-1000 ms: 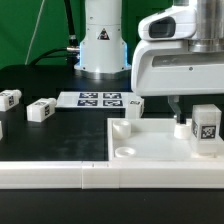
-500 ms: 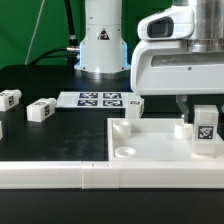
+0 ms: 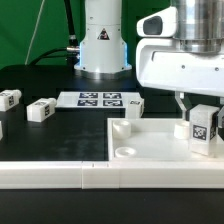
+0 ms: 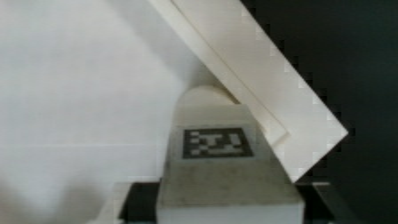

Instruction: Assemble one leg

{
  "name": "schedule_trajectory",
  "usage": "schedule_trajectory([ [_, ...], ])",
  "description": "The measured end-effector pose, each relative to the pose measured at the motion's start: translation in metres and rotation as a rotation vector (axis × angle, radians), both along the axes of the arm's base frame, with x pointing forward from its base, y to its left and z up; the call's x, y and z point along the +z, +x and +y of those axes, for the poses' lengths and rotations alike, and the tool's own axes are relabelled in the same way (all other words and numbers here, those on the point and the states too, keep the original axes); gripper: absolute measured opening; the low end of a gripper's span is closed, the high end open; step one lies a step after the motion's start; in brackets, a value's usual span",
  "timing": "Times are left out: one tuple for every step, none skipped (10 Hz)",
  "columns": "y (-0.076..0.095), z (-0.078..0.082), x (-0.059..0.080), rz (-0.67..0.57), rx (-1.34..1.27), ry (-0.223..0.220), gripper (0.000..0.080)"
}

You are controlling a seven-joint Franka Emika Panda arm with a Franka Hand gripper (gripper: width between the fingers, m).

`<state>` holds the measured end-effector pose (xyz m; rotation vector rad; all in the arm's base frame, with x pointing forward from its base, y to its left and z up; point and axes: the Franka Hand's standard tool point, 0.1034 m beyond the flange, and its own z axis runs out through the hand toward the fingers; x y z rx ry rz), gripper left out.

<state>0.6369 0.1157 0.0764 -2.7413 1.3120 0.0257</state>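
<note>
My gripper (image 3: 199,113) is shut on a leg (image 3: 206,130), a small white block with a marker tag facing forward. It holds the leg slightly tilted over the big white panel (image 3: 150,142), at the corner on the exterior view's right. In the wrist view the leg (image 4: 217,150) sits between the two dark fingers (image 4: 143,200) of the gripper (image 4: 228,204), with the panel's flat face (image 4: 80,100) and its raised edge (image 4: 249,70) beyond. Whether the leg's lower end touches the panel is hidden.
Four more legs lie on the black table: three at the exterior view's left (image 3: 41,110) (image 3: 10,98), one behind the panel (image 3: 133,106). The marker board (image 3: 98,99) lies near the robot base. A long white rail (image 3: 55,176) runs along the front.
The gripper has shut on the leg. The leg now looks slightly more tilted. Nothing else has moved.
</note>
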Motion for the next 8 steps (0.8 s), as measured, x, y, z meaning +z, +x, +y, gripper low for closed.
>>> schedule_trajectory([
  [-0.0005,0.0006,-0.0005,0.013,-0.125,0.003,0.0291],
  [-0.0007,0.0012,-0.0007,0.024,-0.253,0.004,0.0291],
  [-0.0011,0.0016,-0.001,0.03,-0.376,0.003,0.0291],
  [-0.0011,0.0015,-0.0009,0.038,-0.492,0.001,0.0291],
  [-0.0011,0.0014,-0.001,0.042,-0.54,0.002,0.0291],
  [-0.001,0.0012,-0.0011,0.05,-0.607,0.01,0.0291],
  [-0.0011,0.0015,-0.0011,0.055,-0.652,0.013,0.0291],
  [-0.0011,0.0017,-0.0012,0.063,-0.728,0.016,0.0291],
])
